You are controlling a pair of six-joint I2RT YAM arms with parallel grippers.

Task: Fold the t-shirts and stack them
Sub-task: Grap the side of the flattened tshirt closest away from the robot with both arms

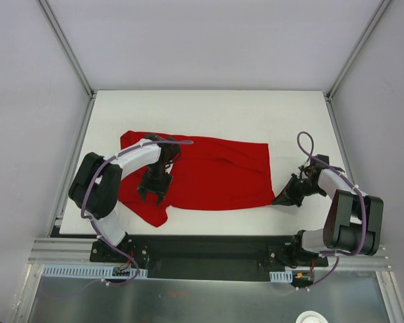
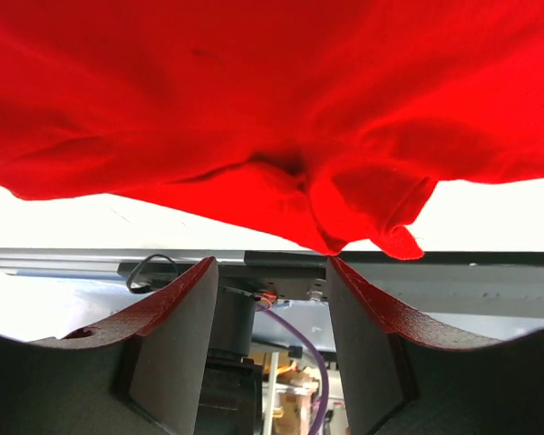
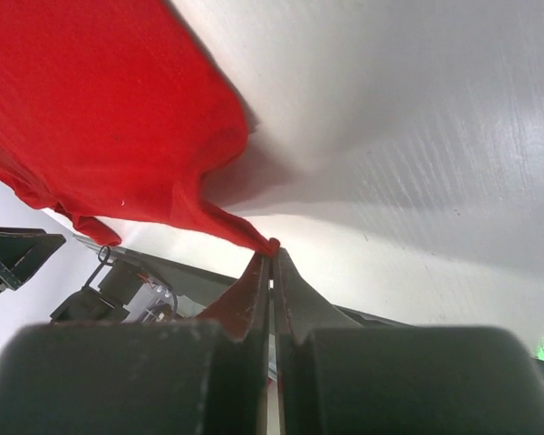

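The red t-shirt (image 1: 209,176) lies spread and rumpled across the white table. My left gripper (image 1: 152,193) hovers over its left part, jaws open, nothing between them. In the left wrist view the t-shirt (image 2: 272,109) fills the top and my open left gripper (image 2: 270,272) sits just below a hanging fold. My right gripper (image 1: 281,200) is at the shirt's near right corner. In the right wrist view that gripper (image 3: 273,254) is shut on a pulled-out corner of the t-shirt (image 3: 109,127).
The white table (image 1: 209,108) ends at a black rail (image 1: 209,245) along the near edge. Grey enclosure walls and metal frame posts (image 1: 66,47) stand on the left, right and far sides.
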